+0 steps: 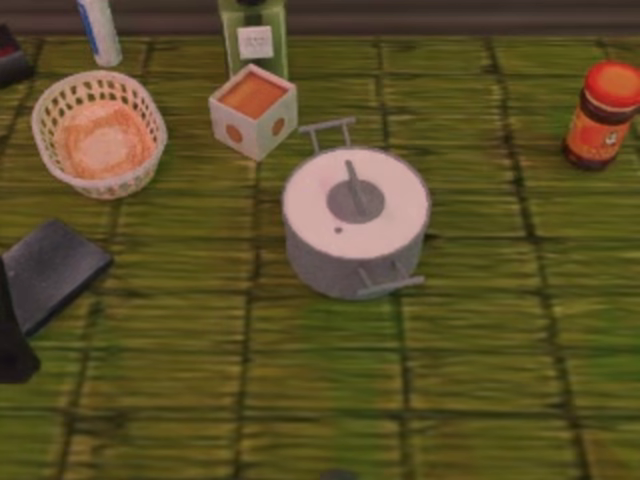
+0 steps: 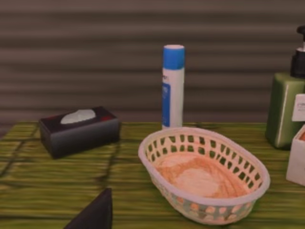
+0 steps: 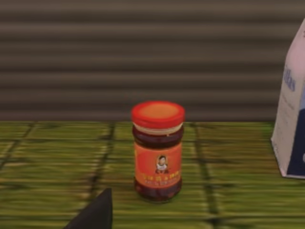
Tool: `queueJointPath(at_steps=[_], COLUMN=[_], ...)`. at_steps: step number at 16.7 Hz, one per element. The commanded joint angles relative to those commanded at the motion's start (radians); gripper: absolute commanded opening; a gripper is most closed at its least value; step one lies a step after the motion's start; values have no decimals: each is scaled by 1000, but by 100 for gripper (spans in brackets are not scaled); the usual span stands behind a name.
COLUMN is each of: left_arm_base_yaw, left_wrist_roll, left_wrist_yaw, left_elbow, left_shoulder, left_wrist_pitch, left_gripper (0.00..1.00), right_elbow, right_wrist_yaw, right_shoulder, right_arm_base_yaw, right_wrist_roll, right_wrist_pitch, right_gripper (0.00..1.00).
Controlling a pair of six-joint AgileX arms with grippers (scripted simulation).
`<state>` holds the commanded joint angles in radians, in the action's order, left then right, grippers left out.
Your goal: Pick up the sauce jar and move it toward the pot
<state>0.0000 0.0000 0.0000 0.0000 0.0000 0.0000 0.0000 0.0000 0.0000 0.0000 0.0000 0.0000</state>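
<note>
The sauce jar [image 1: 603,115], dark brown with a red-orange lid and an orange-red label, stands upright at the table's far right edge. In the right wrist view the jar [image 3: 157,150] is a short way ahead of my right gripper [image 3: 95,214], of which only a dark tip shows, apart from the jar. The right arm is out of the top view. The grey pot [image 1: 355,222], with a pale lid, a centre knob and two thin handles, sits mid-table, well to the left of the jar. My left arm [image 1: 45,270] stays parked at the left edge.
A white woven basket [image 1: 98,132] is at the back left, with a white-and-blue tube [image 1: 98,30] and a dark tissue box [image 2: 78,130] behind it. An orange-topped white cube box [image 1: 253,110] and a green bottle [image 1: 253,35] stand behind the pot. A white-and-blue carton [image 3: 293,105] stands beside the jar.
</note>
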Motion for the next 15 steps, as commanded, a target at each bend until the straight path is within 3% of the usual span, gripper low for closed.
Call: queueJointPath(at_steps=[4, 8, 15], left_arm_base_yaw=[0, 0, 0], left_wrist_roll=[0, 0, 0], left_wrist_yaw=[0, 0, 0], left_elbow=[0, 0, 0], left_shoulder=[0, 0, 0], left_wrist_pitch=[0, 0, 0], left_gripper=[100, 100, 100], right_elbow=[25, 197, 859], right_wrist_yaw=[2, 19, 70], right_shoulder=[26, 205, 836], right_arm_base_yaw=[-3, -27, -93], right_wrist_roll=[1, 11, 28], right_wrist_pitch=[-24, -184, -644], right_gripper=[100, 100, 100])
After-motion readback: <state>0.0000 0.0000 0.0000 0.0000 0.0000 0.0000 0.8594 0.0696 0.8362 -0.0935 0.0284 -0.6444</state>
